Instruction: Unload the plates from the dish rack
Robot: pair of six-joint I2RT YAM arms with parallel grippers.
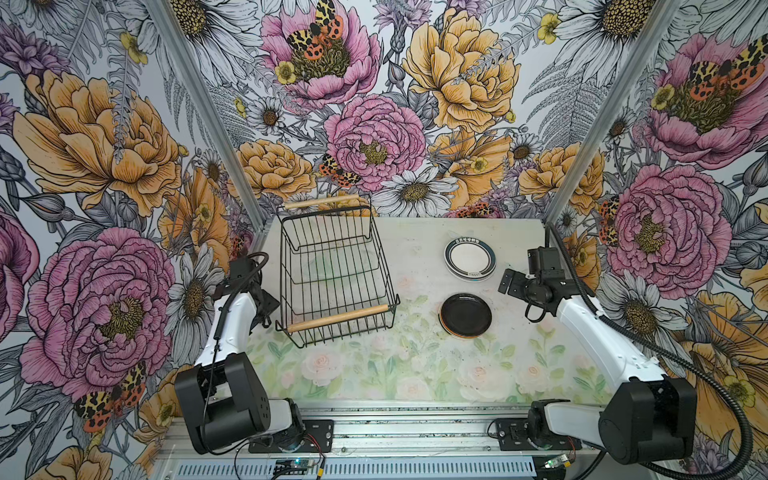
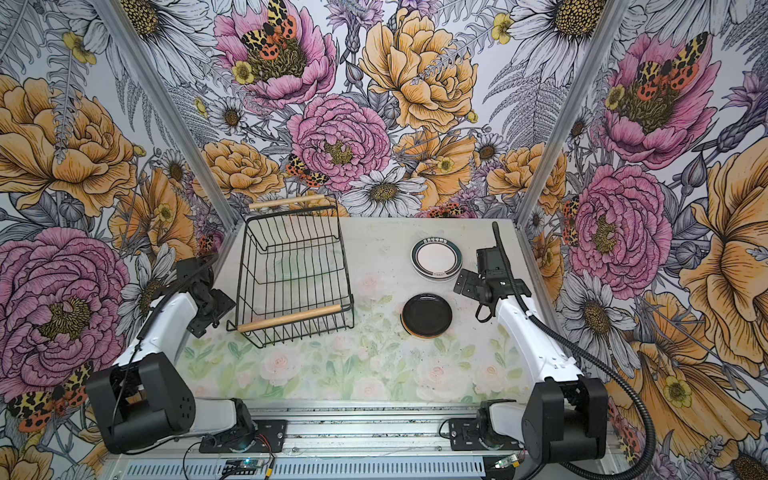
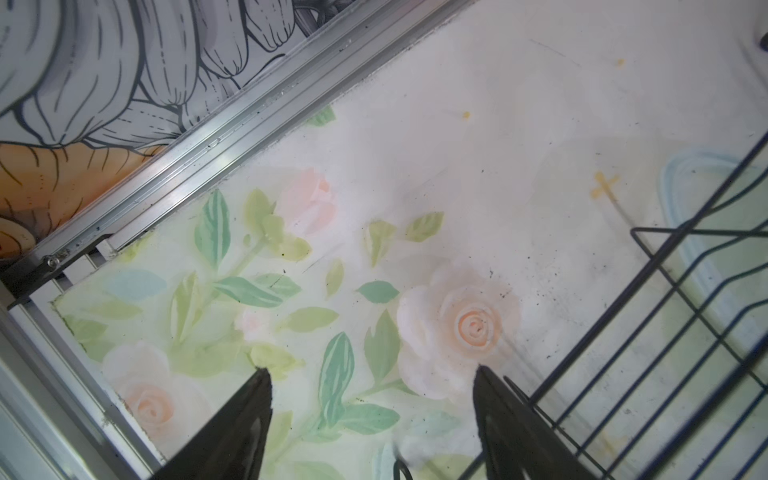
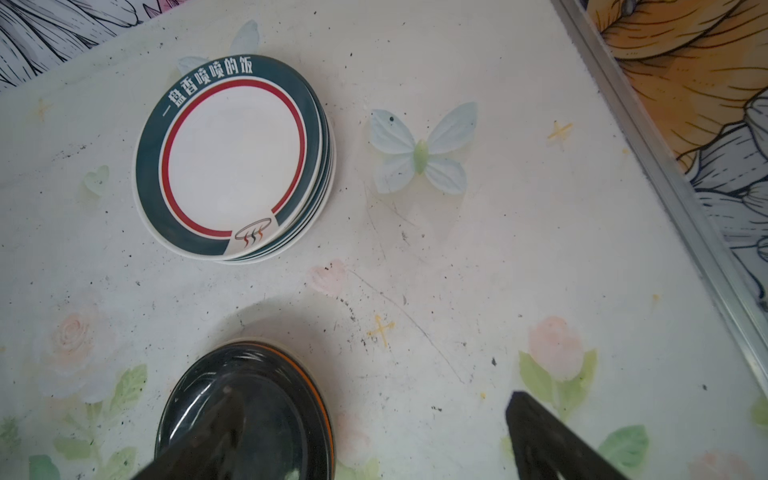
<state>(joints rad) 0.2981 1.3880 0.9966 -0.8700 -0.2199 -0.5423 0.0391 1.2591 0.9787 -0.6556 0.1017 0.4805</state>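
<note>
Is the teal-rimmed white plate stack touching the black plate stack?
Apart: both top views show bare table between teal-rimmed plate stack and black plate stack.

Scuffed floral-print tabletop (image 1: 374,374); bold floral walls (image 1: 457,75); aluminium frame post (image 1: 200,95).

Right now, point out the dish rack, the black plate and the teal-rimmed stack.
dish rack (image 1: 338,318): in a top view, on its near wooden handle.
black plate (image 1: 466,314): in a top view, on its centre.
teal-rimmed stack (image 4: 232,158): right wrist view, on the top plate's white centre.
</note>
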